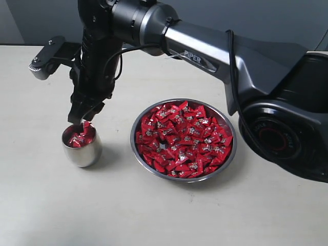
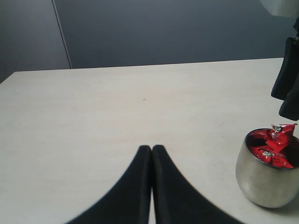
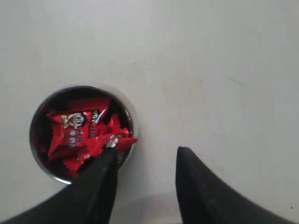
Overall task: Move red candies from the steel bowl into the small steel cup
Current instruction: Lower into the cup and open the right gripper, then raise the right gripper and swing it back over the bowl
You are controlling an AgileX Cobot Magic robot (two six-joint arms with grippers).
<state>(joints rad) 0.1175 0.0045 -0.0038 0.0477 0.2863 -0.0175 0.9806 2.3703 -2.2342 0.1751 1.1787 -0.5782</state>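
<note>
Steel bowl [image 1: 180,180] nearest; left of it the right end effector [image 1: 84,117], released over the small steel cup [image 1: 82,152], holds no red candy, so lifting shouldn't spill any.

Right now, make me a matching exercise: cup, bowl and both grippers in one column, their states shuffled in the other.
1 cup
2 bowl
3 left gripper
4 right gripper

A shut, over the table
B heaped with candies
C open, at the cup's rim
D only a few candies inside

Pairs: 1-D, 2-B, 3-A, 4-C
</note>
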